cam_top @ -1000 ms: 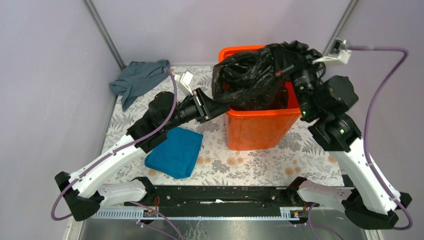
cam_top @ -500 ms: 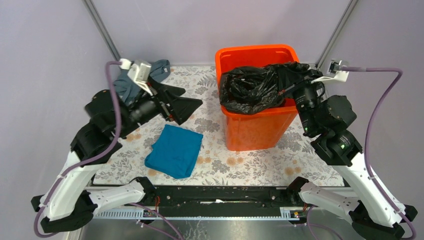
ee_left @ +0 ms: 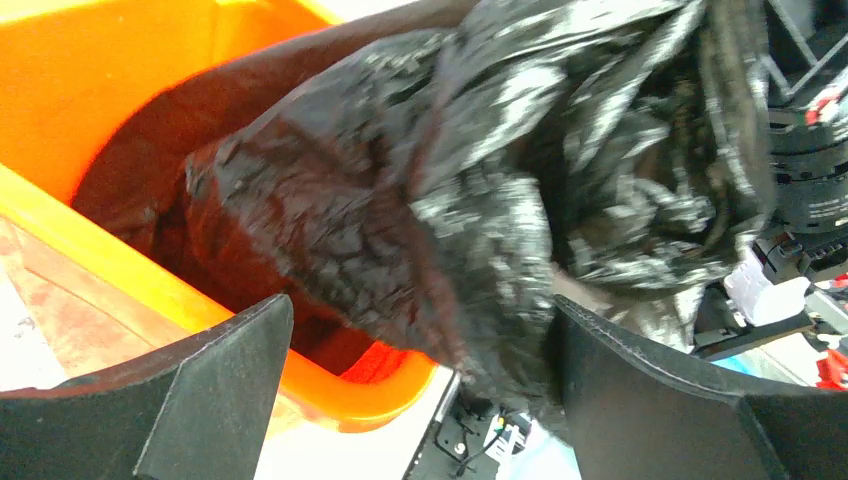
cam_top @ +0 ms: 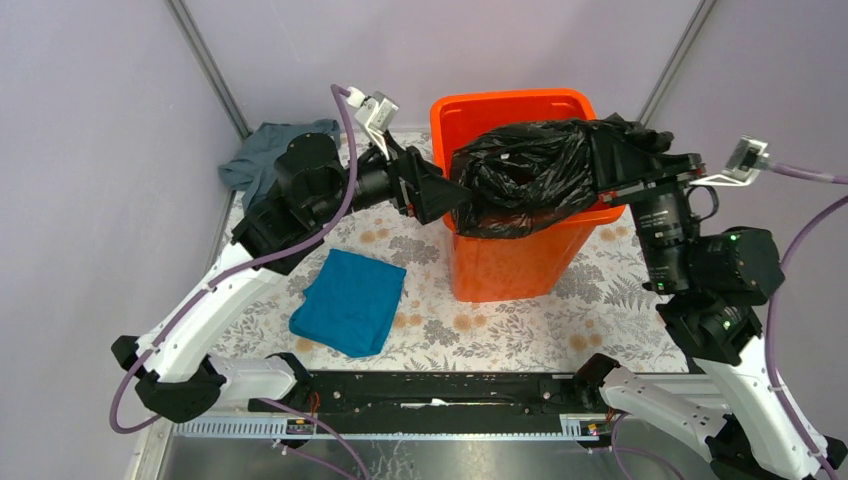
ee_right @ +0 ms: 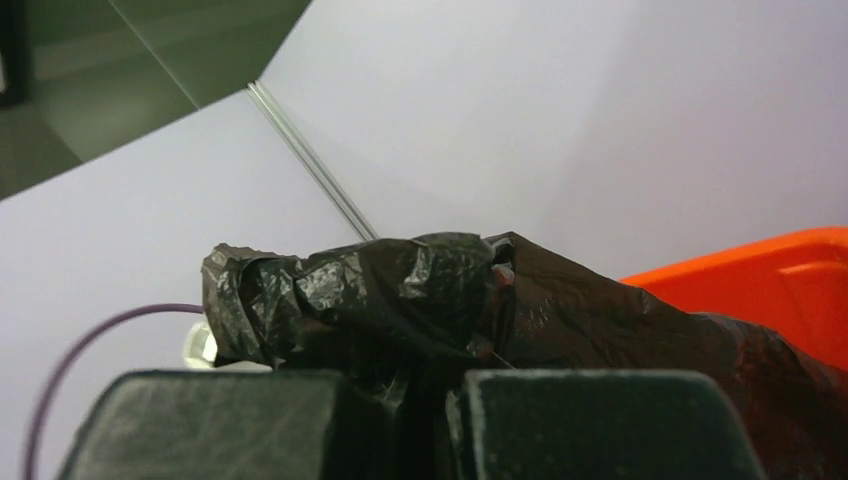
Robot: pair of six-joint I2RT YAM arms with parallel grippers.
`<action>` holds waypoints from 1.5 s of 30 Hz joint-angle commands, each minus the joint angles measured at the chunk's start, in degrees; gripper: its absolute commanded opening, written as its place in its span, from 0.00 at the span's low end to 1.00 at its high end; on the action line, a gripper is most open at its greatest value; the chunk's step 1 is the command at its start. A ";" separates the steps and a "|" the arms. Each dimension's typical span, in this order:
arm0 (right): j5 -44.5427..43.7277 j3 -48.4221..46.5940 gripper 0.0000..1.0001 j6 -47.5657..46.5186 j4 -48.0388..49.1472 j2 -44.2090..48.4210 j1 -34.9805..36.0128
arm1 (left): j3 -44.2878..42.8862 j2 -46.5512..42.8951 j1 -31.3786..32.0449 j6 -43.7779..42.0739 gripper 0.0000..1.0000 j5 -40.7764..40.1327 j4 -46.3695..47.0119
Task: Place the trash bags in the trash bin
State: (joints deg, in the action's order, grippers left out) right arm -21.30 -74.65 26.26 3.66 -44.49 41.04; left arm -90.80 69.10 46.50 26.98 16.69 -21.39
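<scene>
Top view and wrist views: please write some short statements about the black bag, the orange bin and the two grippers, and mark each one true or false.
1. The right gripper is shut on the bag. True.
2. The left gripper is shut on the bag. False: its jaws stand wide open at the bag's left end.
3. The bag lies wholly inside the bin. False: it is stretched across the bin's top, partly over the rim.
4. A blue cloth lies on the table left of the bin. True.
5. The bin lies on its side. False: it stands upright.
</scene>
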 commanded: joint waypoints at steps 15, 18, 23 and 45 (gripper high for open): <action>-0.41 -1.31 0.09 1.94 2.13 0.50 -0.07 | 11.33 3.35 -10.47 29.42 0.78 27.66 37.20; -0.88 0.16 0.11 1.40 1.16 1.61 -0.06 | 9.20 3.47 -10.69 25.44 0.45 24.78 31.00; -5.27 1.15 0.29 -2.42 -5.99 4.99 -0.08 | 8.73 -0.22 -11.59 20.71 0.05 17.65 25.92; 20.79 -18.65 1.00 -23.81 -58.25 8.81 -0.07 | 32.27 -22.19 -11.70 26.29 0.00 2.36 34.47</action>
State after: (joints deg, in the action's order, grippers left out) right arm -16.23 -90.59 7.05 -45.76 -31.55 41.04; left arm -60.18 49.12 35.00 52.36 19.62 12.95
